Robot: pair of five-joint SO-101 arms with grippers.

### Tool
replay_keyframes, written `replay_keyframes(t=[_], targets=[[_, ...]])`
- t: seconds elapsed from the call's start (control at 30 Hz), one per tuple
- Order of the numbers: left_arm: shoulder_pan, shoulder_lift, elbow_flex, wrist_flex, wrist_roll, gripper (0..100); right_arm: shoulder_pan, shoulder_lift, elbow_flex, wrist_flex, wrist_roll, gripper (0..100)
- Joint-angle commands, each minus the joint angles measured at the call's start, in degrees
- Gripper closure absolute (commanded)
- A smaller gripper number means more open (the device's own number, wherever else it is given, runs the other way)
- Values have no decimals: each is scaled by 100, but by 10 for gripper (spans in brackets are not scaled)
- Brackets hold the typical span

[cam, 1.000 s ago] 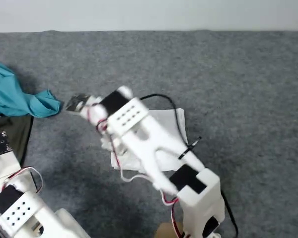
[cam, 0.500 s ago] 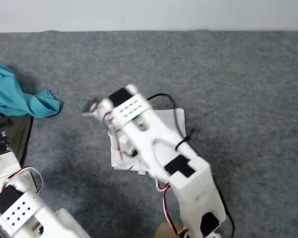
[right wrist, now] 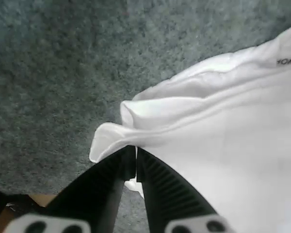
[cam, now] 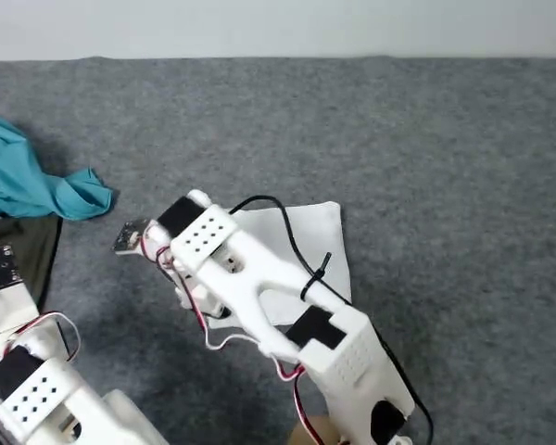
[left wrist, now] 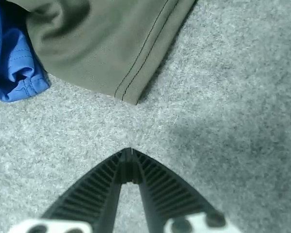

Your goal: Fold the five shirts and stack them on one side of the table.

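Right gripper (right wrist: 136, 150) pressed together, tips touching corner of folded white cloth shirt (right wrist: 223, 145); pinch unconfirmed. Shirt body lies to the right of tips. Left gripper (left wrist: 131, 158) closed, well apart.

Left fingers (left wrist: 99, 187) and right fingers (right wrist: 104, 182) are both closed.

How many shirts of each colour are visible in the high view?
Teal shirt: 1
Dark olive shirt: 1
White shirt: 1
Total: 3
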State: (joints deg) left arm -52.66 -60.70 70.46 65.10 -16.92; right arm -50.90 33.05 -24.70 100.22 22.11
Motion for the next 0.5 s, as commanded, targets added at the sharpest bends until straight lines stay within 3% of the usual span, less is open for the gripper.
replay_keyframes(t=[0.0, 0.33, 0.47], targets=[[35, -97, -66, 0, -18, 997, 400, -664, -316, 233, -18, 989], [44, -97, -637, 211, -18, 997, 1481, -1807, -35, 251, -9, 989], [554, -88, -1534, 747, -44, 996, 2273, -1965, 149, 224, -9, 989]])
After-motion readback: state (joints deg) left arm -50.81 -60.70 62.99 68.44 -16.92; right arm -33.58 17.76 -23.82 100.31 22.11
